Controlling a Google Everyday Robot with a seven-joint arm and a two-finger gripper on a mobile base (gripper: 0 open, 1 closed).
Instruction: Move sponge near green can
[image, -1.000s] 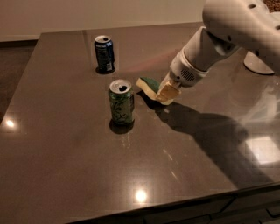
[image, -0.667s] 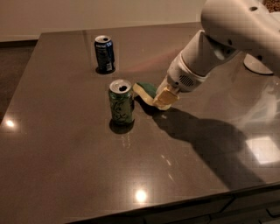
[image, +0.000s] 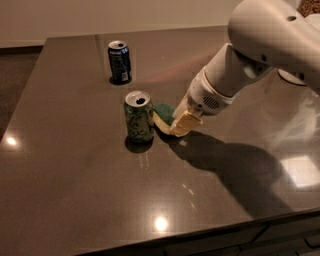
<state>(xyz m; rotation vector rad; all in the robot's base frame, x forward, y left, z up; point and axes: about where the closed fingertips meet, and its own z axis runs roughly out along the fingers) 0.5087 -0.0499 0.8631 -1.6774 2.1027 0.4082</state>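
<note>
The green can (image: 138, 116) is standing upright on the dark desk (image: 75, 190). At its 3 o'clock, the hand (image: 172, 126) is letting go of the sponge (image: 163, 110), which is tilted just beside the can. Toward 11 o'clock, well apart, a dark blue can (image: 119, 61) is standing.

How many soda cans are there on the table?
2. The green can stands in the middle, right beside the sponge at the gripper; the blue can stands farther back. None seems hidden.

End effector (image: 171, 125) shifted sponge (image: 163, 111) left, beside green can (image: 138, 120).
</note>
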